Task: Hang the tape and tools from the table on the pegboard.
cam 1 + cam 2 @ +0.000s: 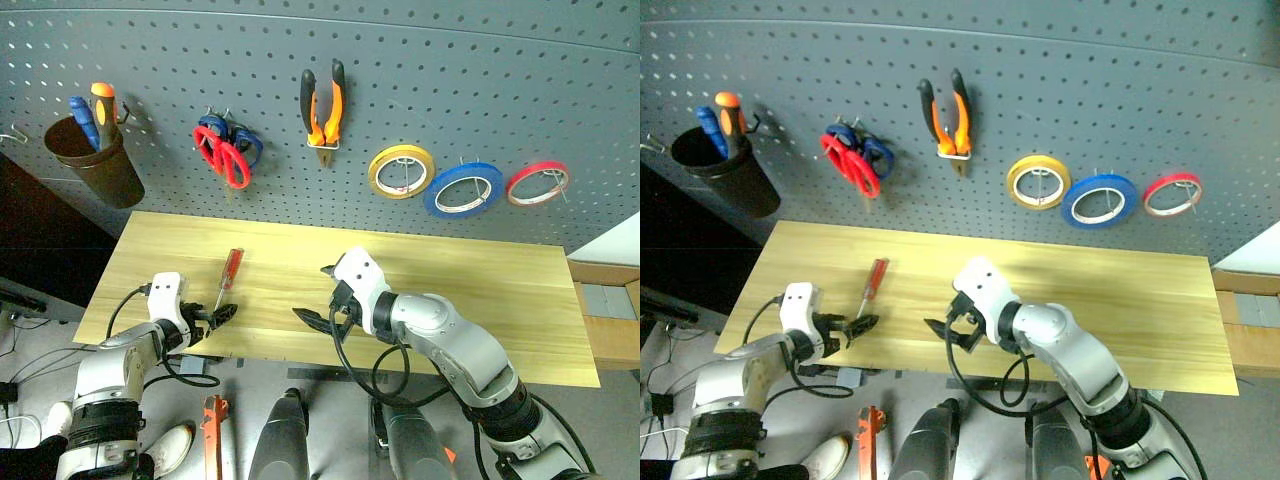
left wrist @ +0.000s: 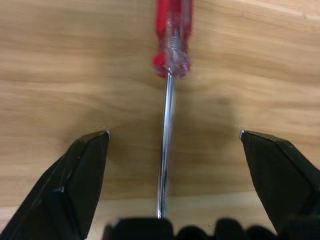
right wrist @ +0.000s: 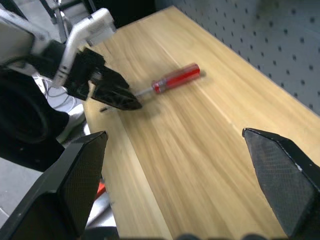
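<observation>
On the pegboard (image 1: 480,70) hang tape (image 1: 462,189), scissors (image 1: 224,155), pliers (image 1: 323,105); screwdriver (image 1: 229,275) left on worktop (image 1: 450,280), left claw (image 1: 222,314) open astride its shaft, right claw (image 1: 318,300) open, empty.

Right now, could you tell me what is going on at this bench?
The robot is hanging tools on the pegboard. The pliers, red scissors and blue tape already hang there. The red screwdriver lies on the table. The left gripper, jaws open, sits at the shaft's tip, with the shaft running between the jaws, not gripped. The right gripper hovers open over the table, holding nothing.
</observation>
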Motion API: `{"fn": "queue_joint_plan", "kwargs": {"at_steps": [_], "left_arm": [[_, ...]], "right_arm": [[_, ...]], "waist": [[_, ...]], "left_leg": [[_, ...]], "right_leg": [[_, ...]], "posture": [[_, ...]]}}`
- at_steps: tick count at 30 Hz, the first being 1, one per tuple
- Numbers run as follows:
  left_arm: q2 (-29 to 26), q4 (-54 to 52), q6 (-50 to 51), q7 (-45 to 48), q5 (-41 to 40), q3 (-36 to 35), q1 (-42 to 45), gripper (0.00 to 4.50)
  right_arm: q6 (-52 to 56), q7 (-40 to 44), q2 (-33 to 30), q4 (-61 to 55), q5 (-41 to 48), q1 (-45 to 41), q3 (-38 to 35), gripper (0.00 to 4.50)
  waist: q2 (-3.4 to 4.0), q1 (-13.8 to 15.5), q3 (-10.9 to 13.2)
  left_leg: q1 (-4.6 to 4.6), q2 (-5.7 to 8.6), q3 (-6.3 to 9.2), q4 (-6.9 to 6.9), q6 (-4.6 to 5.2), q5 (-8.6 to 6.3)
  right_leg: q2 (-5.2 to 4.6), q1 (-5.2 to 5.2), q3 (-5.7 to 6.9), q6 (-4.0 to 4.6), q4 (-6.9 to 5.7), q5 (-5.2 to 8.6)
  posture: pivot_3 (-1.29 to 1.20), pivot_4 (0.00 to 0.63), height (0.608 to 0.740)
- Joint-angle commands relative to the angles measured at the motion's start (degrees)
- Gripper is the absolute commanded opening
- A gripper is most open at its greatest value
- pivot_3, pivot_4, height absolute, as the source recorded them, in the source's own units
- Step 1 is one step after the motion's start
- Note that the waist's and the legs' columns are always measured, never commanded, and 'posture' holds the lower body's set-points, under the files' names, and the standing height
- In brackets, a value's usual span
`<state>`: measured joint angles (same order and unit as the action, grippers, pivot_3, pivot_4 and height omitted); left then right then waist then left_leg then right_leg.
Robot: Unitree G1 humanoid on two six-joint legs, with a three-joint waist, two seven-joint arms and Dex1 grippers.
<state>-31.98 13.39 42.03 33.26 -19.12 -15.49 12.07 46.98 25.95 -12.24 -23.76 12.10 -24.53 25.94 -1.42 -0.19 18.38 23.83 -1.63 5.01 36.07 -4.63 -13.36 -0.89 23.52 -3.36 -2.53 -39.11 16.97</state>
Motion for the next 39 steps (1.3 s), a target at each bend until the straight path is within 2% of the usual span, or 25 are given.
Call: {"fn": "queue_joint_plan", "kwargs": {"at_steps": [1,4,15,24,29,31,33,39], "left_arm": [[-1.1,0.8,0.2,0.5,0.8,1.4,-0.9,4.47],[-1.7,2.4,-0.7,0.7,1.5,2.2,0.9,3.93],[-2.1,4.7,-2.5,1.9,2.1,3.6,3.4,0.12],[-1.5,3.5,-2.7,0.5,2.3,3.8,3.6,0.06],[0.9,-5.4,-3.9,-5.5,1.8,0.4,0.6,0.06],[2.8,-12.0,-3.1,-9.0,1.5,-1.4,-2.0,0.06],[5.3,-23.5,-2.3,-13.5,2.3,-2.6,-7.8,0.06],[15.6,-47.3,-2.8,-26.5,6.5,-3.8,-22.2,0.06]], "right_arm": [[0.0,-0.2,0.7,-2.2,0.3,-0.2,-0.5,4.50],[0.0,-0.3,0.9,-2.4,0.5,0.2,-0.5,4.50],[-0.5,-1.3,2.4,-1.9,0.4,0.2,-0.6,4.50],[-3.2,-0.7,2.2,-0.4,0.1,-0.3,-1.6,4.50],[-7.2,1.1,1.8,-0.7,0.8,-0.3,-3.3,4.50],[-8.9,1.8,1.9,-1.0,1.7,0.1,-4.6,4.50],[-9.9,3.0,2.0,-2.3,3.6,1.1,-6.3,4.50],[-14.1,6.1,2.2,-0.5,5.5,1.9,-7.7,4.50]], "waist": [[0.06,-0.1,0.1],[0.07,-0.1,0.2],[-0.01,-0.2,0.5],[-0.04,-0.2,0.5],[-0.22,-0.1,0.4],[-0.40,0.0,0.3],[-0.57,0.1,0.2],[-1.02,0.8,-0.7]], "left_leg": [[-0.01,0.00,-0.01,0.00,0.00,0.00],[-0.03,0.00,0.00,0.01,0.00,0.01],[0.03,-0.01,-0.01,-0.05,-0.01,0.00],[0.03,-0.01,0.00,-0.04,-0.01,0.01],[0.08,0.00,0.02,-0.03,-0.03,0.01],[0.11,-0.01,0.06,-0.04,-0.06,0.01],[0.14,-0.02,0.11,-0.04,-0.25,0.09],[0.18,-0.05,0.15,-0.04,-0.42,0.04]], "right_leg": [[0.00,0.00,-0.01,-0.01,-0.01,0.00],[0.02,-0.01,0.00,-0.01,-0.04,0.00],[0.02,0.03,0.02,-0.02,0.03,0.01],[0.00,0.03,0.02,-0.02,0.04,0.01],[-0.10,0.03,0.09,-0.02,0.06,0.01],[-0.17,0.05,0.16,-0.02,0.09,0.01],[-0.28,0.05,0.20,-0.01,0.09,0.00],[-0.40,0.05,0.33,-0.01,0.16,0.00]], "posture": [[0.08,0.391,0.740],[0.08,0.390,0.740],[0.09,0.376,0.740],[0.09,0.338,0.740],[0.11,0.296,0.740],[0.13,0.272,0.740],[0.15,0.256,0.740],[0.23,0.209,0.740]]}}
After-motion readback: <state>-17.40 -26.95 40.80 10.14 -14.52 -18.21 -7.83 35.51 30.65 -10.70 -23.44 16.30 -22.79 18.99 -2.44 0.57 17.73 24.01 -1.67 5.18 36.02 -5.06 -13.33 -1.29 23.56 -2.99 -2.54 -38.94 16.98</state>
